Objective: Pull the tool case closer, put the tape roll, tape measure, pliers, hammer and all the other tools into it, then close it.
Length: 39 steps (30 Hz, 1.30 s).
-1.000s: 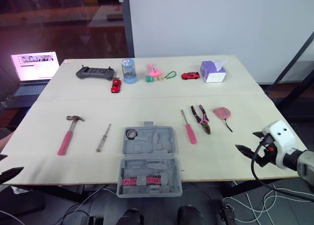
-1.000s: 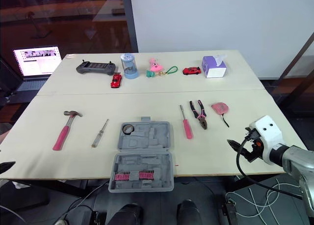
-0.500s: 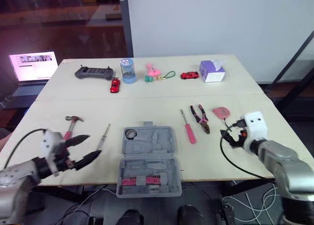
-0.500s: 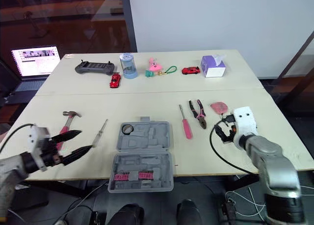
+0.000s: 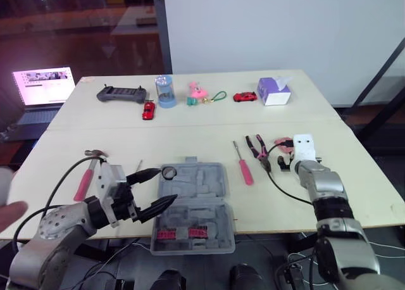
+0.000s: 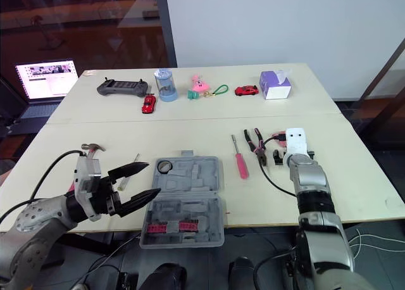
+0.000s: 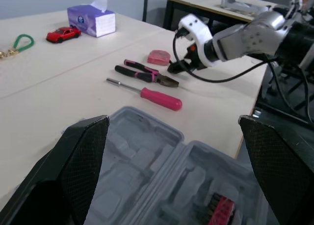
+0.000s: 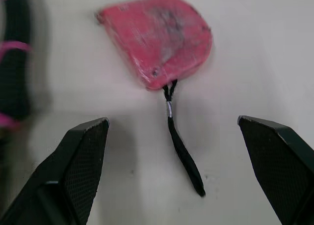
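Note:
The grey tool case (image 5: 193,204) lies open at the table's near edge, pink bits in its near half and the tape roll (image 5: 169,172) in its far left corner. My left gripper (image 5: 166,187) hovers open over the case's left side, and the case (image 7: 162,166) lies below its fingers in the wrist view. The hammer (image 5: 84,179) and a thin screwdriver (image 5: 138,166) lie left of the case, partly behind that arm. Right of the case lie a pink screwdriver (image 5: 244,168), the pliers (image 5: 258,151) and the pink tape measure (image 8: 159,38). My right gripper (image 5: 283,160) stands open just above the tape measure.
Along the far half stand a game controller (image 5: 123,94), a blue cylinder (image 5: 165,90), two red toy cars (image 5: 148,111), a pink toy (image 5: 197,92) and a tissue box (image 5: 274,91). A laptop (image 5: 43,87) sits beyond the left edge.
My left arm has swung in from the left edge to over the case. My right arm has moved from the table's right edge to above the tape measure.

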### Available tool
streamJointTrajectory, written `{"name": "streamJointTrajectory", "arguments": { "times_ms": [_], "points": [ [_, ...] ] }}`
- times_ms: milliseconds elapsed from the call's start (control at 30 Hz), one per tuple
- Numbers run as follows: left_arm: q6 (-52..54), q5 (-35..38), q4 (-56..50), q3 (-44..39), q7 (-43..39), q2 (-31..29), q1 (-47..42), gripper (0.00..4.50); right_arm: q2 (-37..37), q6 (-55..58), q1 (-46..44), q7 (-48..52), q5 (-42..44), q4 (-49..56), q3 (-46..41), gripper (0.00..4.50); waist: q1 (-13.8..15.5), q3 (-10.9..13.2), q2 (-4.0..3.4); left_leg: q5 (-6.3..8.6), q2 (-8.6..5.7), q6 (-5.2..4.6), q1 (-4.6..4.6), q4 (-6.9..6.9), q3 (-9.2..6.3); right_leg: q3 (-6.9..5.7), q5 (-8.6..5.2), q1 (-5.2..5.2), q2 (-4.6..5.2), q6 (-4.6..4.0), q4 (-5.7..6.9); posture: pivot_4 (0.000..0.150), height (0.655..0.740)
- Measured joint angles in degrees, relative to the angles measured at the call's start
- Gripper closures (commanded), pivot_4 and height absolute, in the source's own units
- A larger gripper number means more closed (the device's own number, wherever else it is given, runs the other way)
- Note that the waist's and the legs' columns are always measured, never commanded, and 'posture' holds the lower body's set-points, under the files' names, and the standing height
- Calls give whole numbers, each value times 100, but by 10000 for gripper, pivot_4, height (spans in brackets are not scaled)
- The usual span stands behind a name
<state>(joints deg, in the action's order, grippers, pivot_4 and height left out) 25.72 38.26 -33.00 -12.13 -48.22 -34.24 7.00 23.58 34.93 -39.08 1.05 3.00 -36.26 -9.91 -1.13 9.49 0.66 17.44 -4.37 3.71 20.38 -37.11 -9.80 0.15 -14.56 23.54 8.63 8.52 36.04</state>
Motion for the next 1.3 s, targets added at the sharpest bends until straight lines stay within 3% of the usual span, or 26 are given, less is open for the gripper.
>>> {"name": "streamJointTrajectory", "arguments": {
  "times_ms": [167, 200, 300, 500, 533, 833, 1300],
  "points": [
    [25, 0, -151, 29, 153, 2, 10, 595, 40, -703, -678, 21, 53, -1434, -187, 0, -16, -2, 2, 0, 1, 0, -4, -1, 1, 1, 0, -6, -1, 0, -2, 1500, 7400],
    [25, 0, -162, 27, 175, 1, 13, 166, 64, -791, -744, 32, 59, -1597, -211, 2719, -14, -2, 3, 0, 1, 0, -4, -1, 0, 0, 0, -6, -2, 0, -2, 1500, 7400],
    [33, 4, -164, 25, 222, -1, 47, 0, 77, -993, -880, 181, 74, -1963, -231, 13610, -14, -2, 3, 0, 0, -1, -5, -2, 1, 1, 0, -8, -1, 0, -2, 1500, 7400],
    [34, 33, -163, 25, 225, -50, 98, 0, 49, -1091, -947, 383, 108, -2135, -193, 43199, 32, -3, 2, 0, -2, -1, -3, -5, -2, 1, 0, -11, 0, 0, -4, 1500, 7400],
    [34, 49, -163, 25, 226, -52, 98, 0, 47, -1081, -946, 388, 109, -2129, -179, 44629, 38, -3, 2, 0, -2, 0, -3, -5, -2, 1, 0, -11, 0, 0, -4, 1500, 7400],
    [37, 70, -156, 91, 238, -55, -1, 0, 88, -712, -542, 421, 183, -1365, -186, 44629, 47, -3, 2, 0, -3, -1, 0, -3, -4, 0, 0, -10, 0, -1, -8, 1500, 7400],
    [22, 34, 280, 354, -64, -177, -270, 0, -35, 2319, 3060, 609, 779, 4845, -294, 44629, 44, -3, -25, 24, 0, -43, 2, 4, -7, -2, -1, -3, -3, 1, -9, 1500, 7400]
  ]
}}
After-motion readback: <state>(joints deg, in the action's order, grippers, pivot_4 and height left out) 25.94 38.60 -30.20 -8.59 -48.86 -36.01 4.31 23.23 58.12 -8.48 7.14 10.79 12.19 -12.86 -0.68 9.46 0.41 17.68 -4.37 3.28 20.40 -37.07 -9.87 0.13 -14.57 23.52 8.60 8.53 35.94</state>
